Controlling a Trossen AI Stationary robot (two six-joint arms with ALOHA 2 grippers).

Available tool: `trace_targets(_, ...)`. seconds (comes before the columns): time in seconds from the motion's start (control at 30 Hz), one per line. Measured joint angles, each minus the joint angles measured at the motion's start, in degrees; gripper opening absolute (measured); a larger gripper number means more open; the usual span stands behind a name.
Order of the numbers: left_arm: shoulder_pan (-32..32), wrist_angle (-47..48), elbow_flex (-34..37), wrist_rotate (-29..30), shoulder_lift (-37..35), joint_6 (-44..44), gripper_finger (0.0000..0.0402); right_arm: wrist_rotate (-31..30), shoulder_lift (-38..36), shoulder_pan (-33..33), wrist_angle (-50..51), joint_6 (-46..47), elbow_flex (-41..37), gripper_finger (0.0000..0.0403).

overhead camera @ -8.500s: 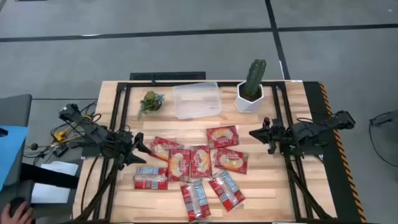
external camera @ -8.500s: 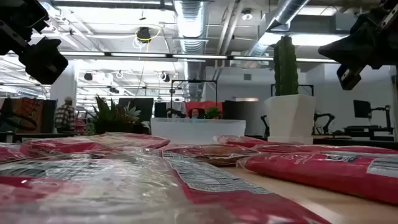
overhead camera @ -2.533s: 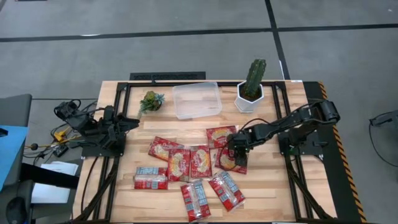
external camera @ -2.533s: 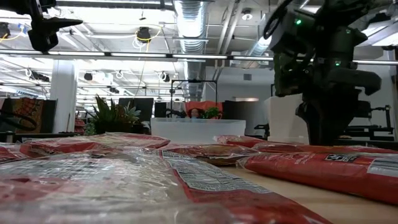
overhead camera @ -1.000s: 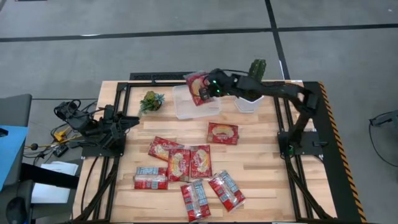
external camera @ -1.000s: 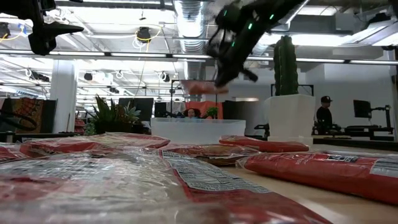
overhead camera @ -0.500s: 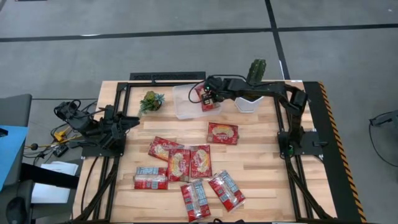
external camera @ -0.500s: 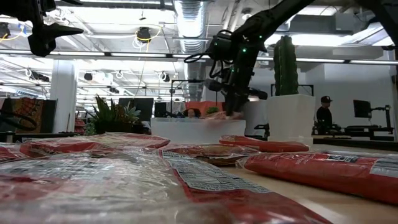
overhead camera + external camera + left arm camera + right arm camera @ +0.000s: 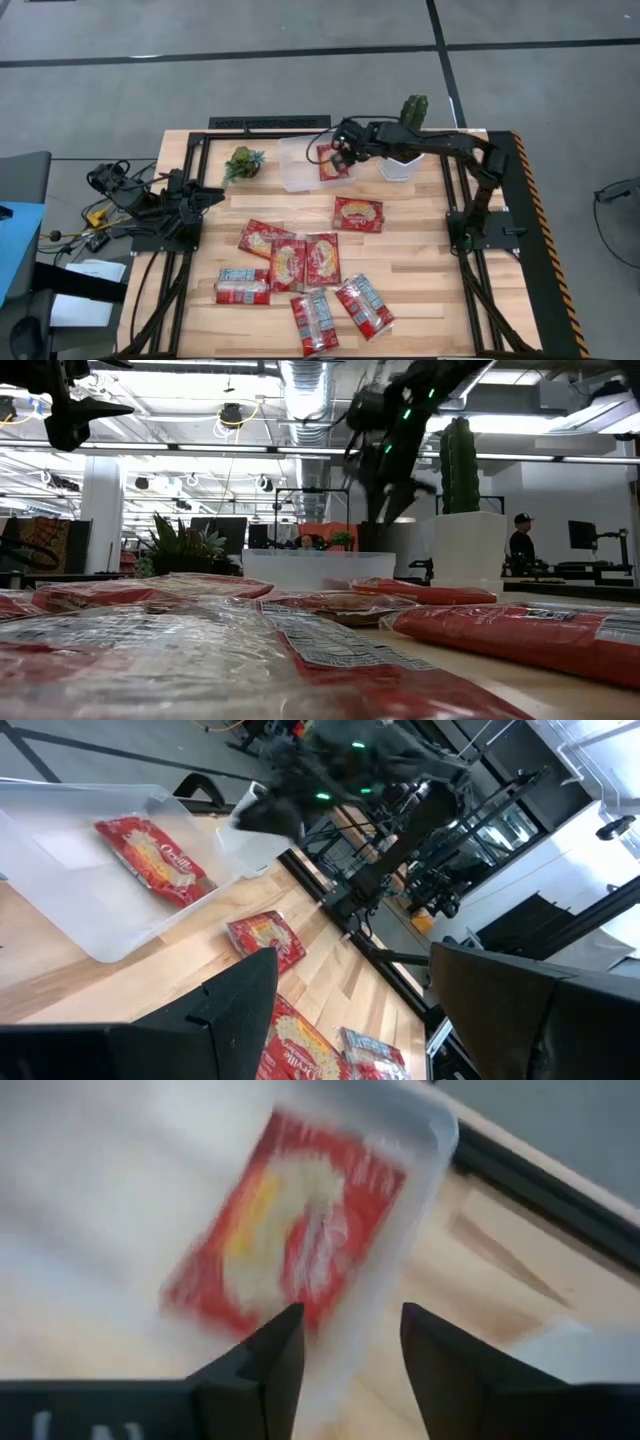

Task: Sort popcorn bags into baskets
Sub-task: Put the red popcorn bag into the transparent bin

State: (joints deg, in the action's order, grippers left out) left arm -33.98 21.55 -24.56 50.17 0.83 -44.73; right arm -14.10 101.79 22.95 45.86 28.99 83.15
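Glossy packets (image 9: 310,260), clear plastic tub (image 9: 300,165)

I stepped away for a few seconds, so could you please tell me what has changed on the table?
The right gripper carried one popcorn bag from the table into the clear tub and released it, fingers open. The left gripper drew back. Other bags unmoved.

Place: robotics lab in an open industrial hall | ceiling: bare ducts (image 9: 300,385) and pipes, long light strips at the top of the low view | background: dark monitors (image 9: 215,532), other rigs, a standing person (image 9: 521,548) at right | floor: grey concrete (image 9: 300,90) around the wooden counter (image 9: 420,290) with black frame rails.
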Motion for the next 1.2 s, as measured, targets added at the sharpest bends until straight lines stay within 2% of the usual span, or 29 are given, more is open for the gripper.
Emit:
trace_targets(0.17,0.01,0.06,0.02,-0.02,0.01,-0.02,0.0249,1.51,-5.7,-8.23,10.26,-9.71,-0.21,0.0207)
trace_targets(0.3,0.0,0.05,0.02,-0.13,0.01,-0.1,0.0249,0.99,-6.72,-13.75,11.31,-15.31,-3.86,0.0219)
trace_targets(0.37,0.01,0.02,0.02,-0.43,-0.01,-0.51,0.0249,2.96,-6.6,-14.45,11.3,-17.22,-6.5,0.0229)
trace_targets(0.5,0.01,0.04,0.02,-0.9,0.0,-0.58,0.0249,7.95,-5.81,-13.08,6.86,-20.94,-12.39,0.0252)
trace_targets(0.63,-0.01,0.67,0.02,-0.92,-0.01,-0.69,0.0249,8.16,-5.95,-11.56,0.3,-26.07,-17.43,0.026)
trace_targets(0.9,0.0,4.13,0.02,-0.92,0.01,-4.54,0.0249,11.64,-5.94,-8.57,-10.93,-30.03,-26.27,0.026)
trace_targets(1.1,-0.02,4.73,0.02,-0.33,0.01,-5.31,0.0249,11.32,-5.94,-7.37,-13.47,-30.54,-30.35,0.0258)
trace_targets(1.2,-0.02,4.74,0.02,-0.17,0.0,-5.55,0.0249,11.36,-6.03,-7.56,-13.81,-30.87,-31.69,0.0236)
